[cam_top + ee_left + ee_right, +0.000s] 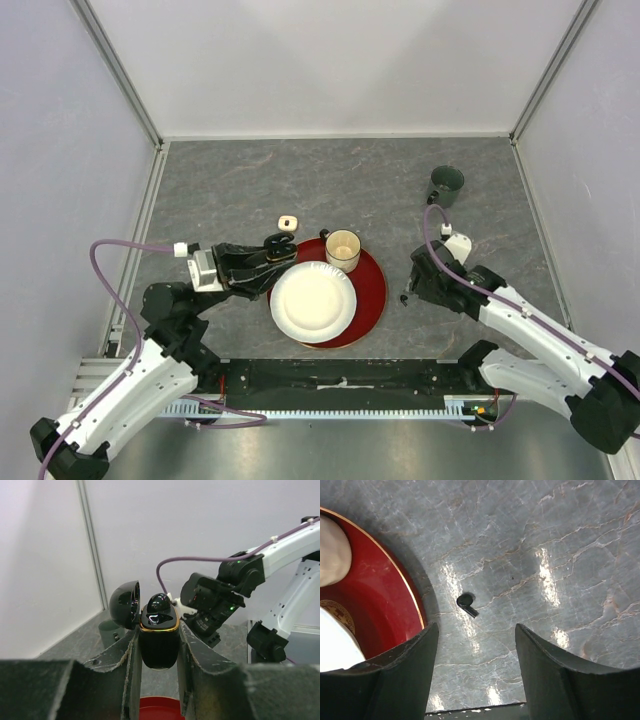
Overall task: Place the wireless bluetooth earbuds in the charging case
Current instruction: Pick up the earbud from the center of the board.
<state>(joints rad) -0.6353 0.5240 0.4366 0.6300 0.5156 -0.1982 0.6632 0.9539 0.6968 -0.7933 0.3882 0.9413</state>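
The small black earbud [466, 604], a bean-shaped bud with a short stem, lies on the grey marbled table [560, 555], just ahead of the right gripper [476, 628]. It sits in the gap between the fingers, nearer the one on the tray side. Those fingers [412, 665] stand apart and touch nothing. Just beyond that tray-side finger runs the gold-edged rim of the round red tray [385, 595].

The step in hand looks like the pick. To do it well, the gripper should centre over the bud and turn so the pads meet its rounded body, not the stem. It should come down until the tips nearly graze the table, then close gently, since so small and smooth a piece could squirt out sideways.

The left gripper [159, 630] is clamped on the glossy black charging case with a gold band [159, 647]. It holds the case upright with the domed lid [125, 605] swung open to one side.

The right wrist view best shows the bud. The left wrist view best shows the open case, where a shiny black dome rises from the top; I cannot tell whether that is a seated bud. The top view alone shows the white paper plate [313, 300] and cream mug [343, 250] on the tray beside the left gripper.
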